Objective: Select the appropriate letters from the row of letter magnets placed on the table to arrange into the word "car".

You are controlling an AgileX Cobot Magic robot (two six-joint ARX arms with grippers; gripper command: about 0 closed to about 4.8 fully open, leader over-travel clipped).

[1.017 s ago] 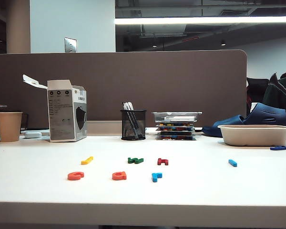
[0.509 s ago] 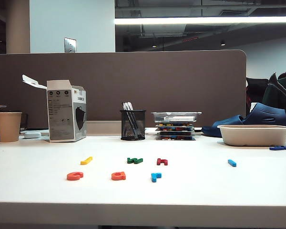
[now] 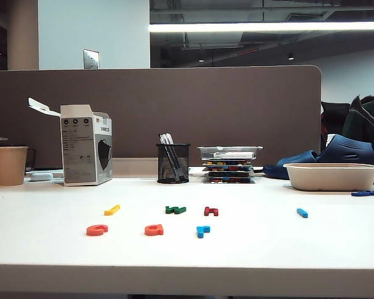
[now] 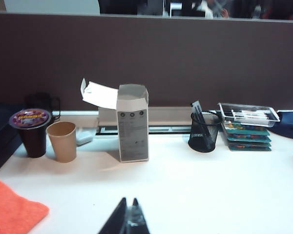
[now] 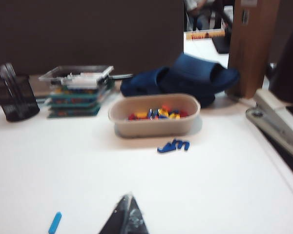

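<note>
On the white table (image 3: 249,249) an orange-red c (image 3: 96,230), an orange-red a (image 3: 154,230) and a light blue r (image 3: 203,231) lie in a front line. Behind them lie the yellow (image 3: 113,209), green (image 3: 175,210) and dark red (image 3: 211,211) letters, with the blue bar (image 3: 302,213) off to the right. No arm shows in the exterior view. My left gripper (image 4: 129,200) is shut and empty over bare table, with no letter in its view. My right gripper (image 5: 128,196) is shut and empty, the blue bar (image 5: 54,222) lying beside it.
A beige tray (image 3: 332,180) of pieces and dark blue pieces (image 5: 173,145) sit at the right, a stapler (image 5: 278,124) beyond. Along the partition stand a paper cup (image 3: 10,165), open box (image 3: 85,152), pen holder (image 3: 173,163) and stacked trays (image 3: 229,163). An orange cloth (image 4: 10,209) lies far left.
The letters lie where they were a second ago. No arm shows in the exterior view in any of the three frames.
</note>
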